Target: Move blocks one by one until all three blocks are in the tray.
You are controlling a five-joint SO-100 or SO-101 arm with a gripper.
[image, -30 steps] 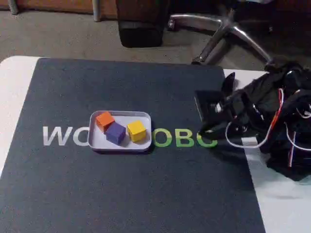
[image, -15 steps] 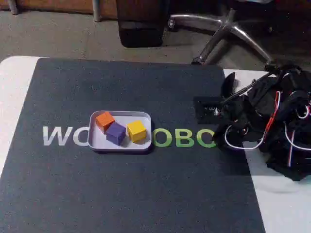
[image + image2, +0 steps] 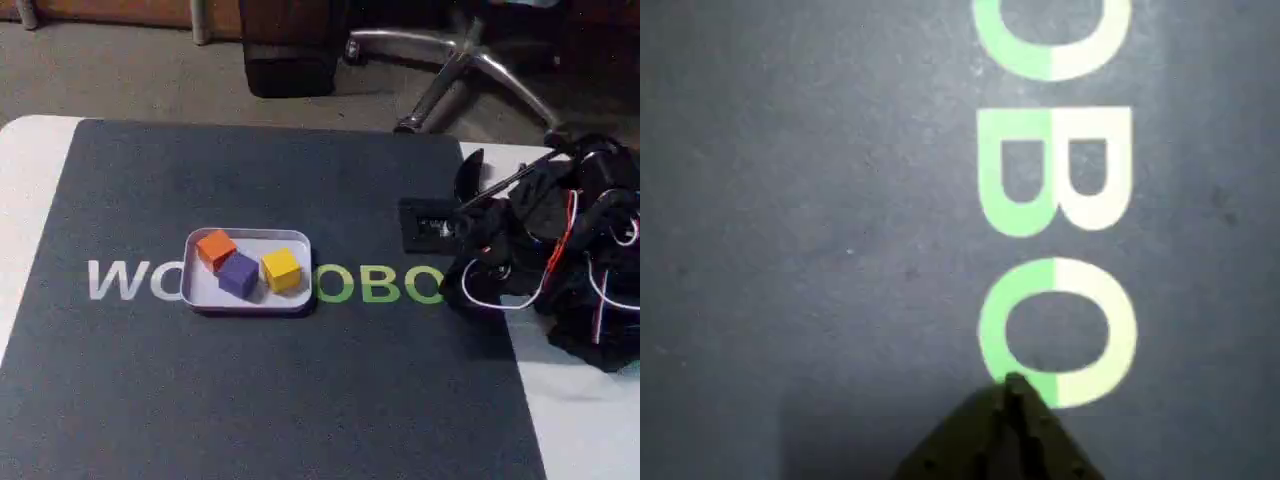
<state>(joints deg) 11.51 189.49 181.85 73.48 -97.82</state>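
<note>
In the fixed view the white tray (image 3: 249,291) sits left of centre on the dark mat (image 3: 280,400), holding all three blocks: orange (image 3: 215,248) at far left, purple (image 3: 239,274) touching it, yellow (image 3: 281,269) just right. The arm (image 3: 560,260) sits folded at the mat's right edge on the desk (image 3: 30,180), well apart from the tray. In the wrist view the claw (image 3: 1013,385) is pinched together, empty, over the green letters (image 3: 1052,170).

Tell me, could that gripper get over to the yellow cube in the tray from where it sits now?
Probably yes. The gripper sits folded at the mat's right side, shut and empty, and only bare dark mat lies between it and the yellow cube, the cube nearest it in the tray.
</note>
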